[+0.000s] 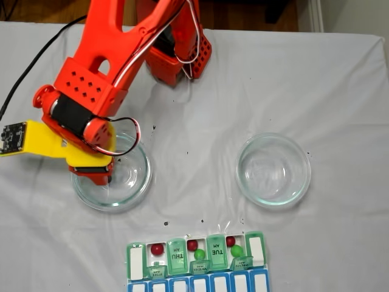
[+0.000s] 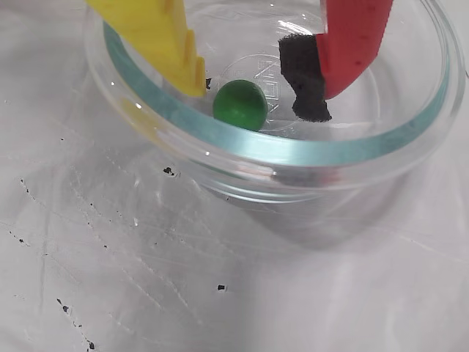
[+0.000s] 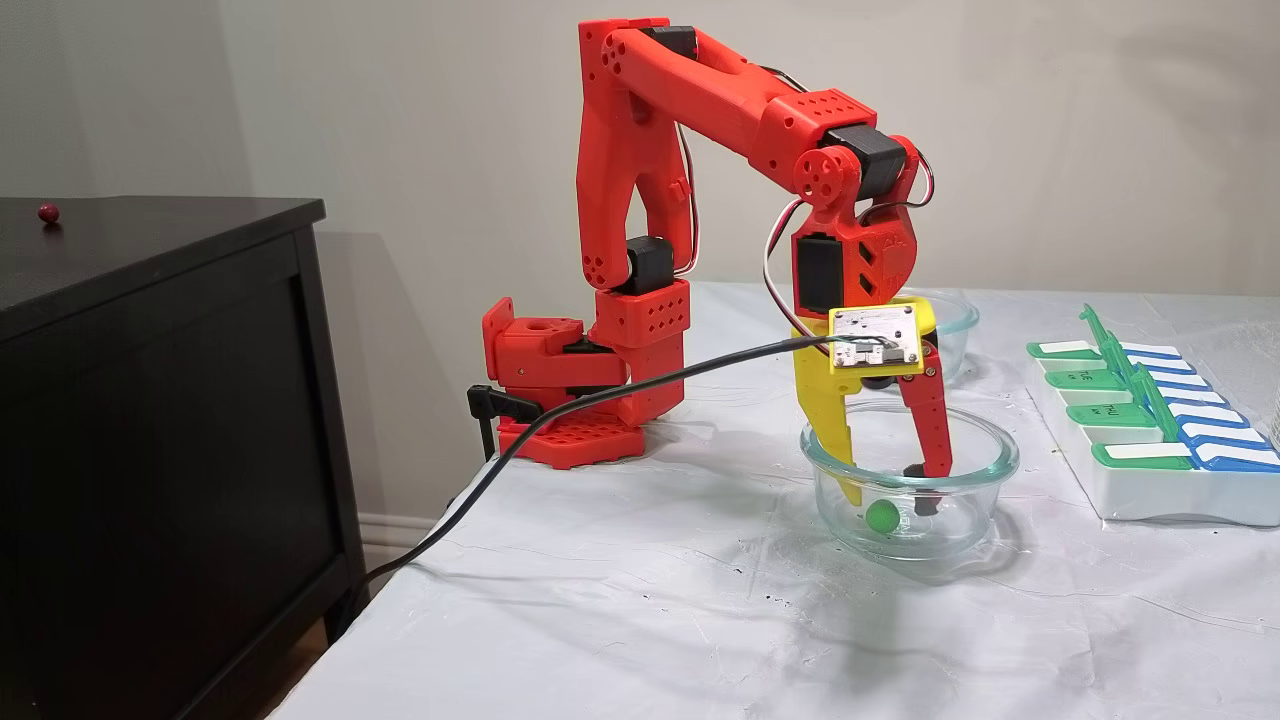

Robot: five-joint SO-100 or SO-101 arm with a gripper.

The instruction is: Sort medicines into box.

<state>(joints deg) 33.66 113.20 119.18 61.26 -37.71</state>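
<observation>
One green pill [image 2: 239, 104] lies on the bottom of the left glass dish [image 2: 293, 150], also seen from the side as the green pill [image 3: 882, 515]. My gripper [image 2: 260, 95] reaches down into this dish [image 1: 148, 177], open, the yellow finger [image 2: 165, 44] left of the pill and the red finger's black pad [image 2: 304, 77] right of it, neither touching. The gripper [image 3: 888, 497] hangs straight down. The box [image 1: 178, 258] lies at the near edge with some green lids raised; three red pills [image 1: 157, 249] and two green pills [image 1: 199, 254] sit in its open compartments.
An empty second glass dish [image 1: 273, 169] stands to the right of the first. The arm's base [image 3: 560, 400] is bolted at the table's far side with a black cable [image 3: 600, 395] trailing off. A dark cabinet [image 3: 150, 400] beside the table carries a small red ball [image 3: 48, 212].
</observation>
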